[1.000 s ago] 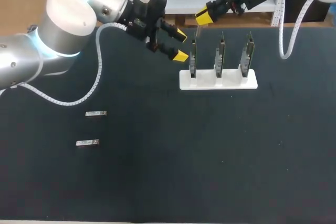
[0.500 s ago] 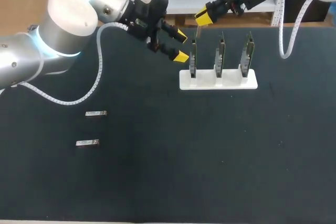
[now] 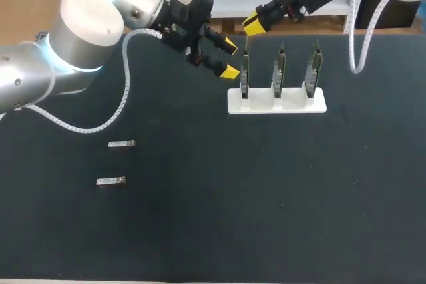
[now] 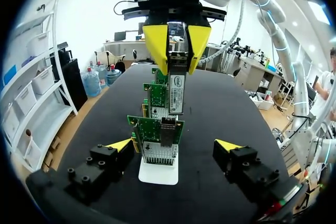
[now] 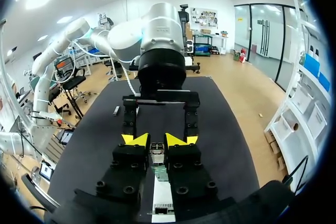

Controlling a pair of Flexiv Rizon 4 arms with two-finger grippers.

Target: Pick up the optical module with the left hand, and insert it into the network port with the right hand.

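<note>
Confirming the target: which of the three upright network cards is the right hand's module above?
The leftmost network card in the white stand, nearest the open left hand; the right hand holds the optical module above it, not the other two.

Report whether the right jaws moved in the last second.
Yes. In the head view the right jaws shifted slightly left, toward the leftmost network card in the unmoved white stand.

1. Stand (image 3: pixel 293 106) sits on the table (image 3: pixel 279 217) at 1 o'clock of centre, with three cards in a row in it.
2. Far loose module (image 3: pixel 122 143) lies at 9 o'clock of centre, with near loose module (image 3: pixel 110 181) at its 6 o'clock.
3. Left gripper (image 3: pixel 230 58) is at 10 o'clock of the leftmost card (image 3: pixel 244 76), just beside it.
4. Right gripper (image 3: pixel 251 24) is at that card's 12 o'clock, with the optical module (image 4: pixel 176 85) between its fingers.
</note>
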